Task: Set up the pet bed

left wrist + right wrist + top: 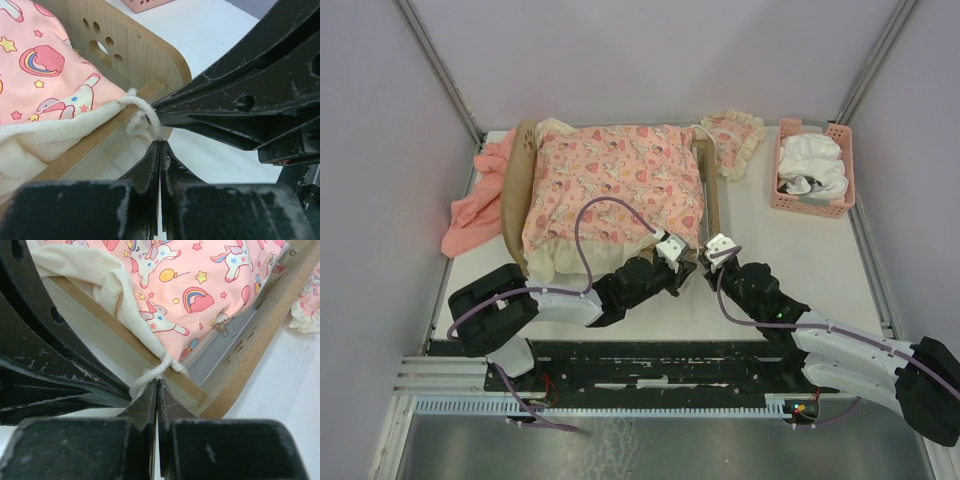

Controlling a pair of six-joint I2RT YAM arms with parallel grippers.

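On the pet bed (512, 200) at five o'clock, left hand (160, 145) and right hand (156, 384) clench the white tie cord (142, 107), probably for knotting.

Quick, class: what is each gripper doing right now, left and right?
Left gripper: closed, pinching the white tie cord at the pet bed corner.
Right gripper: closed on the same cord.
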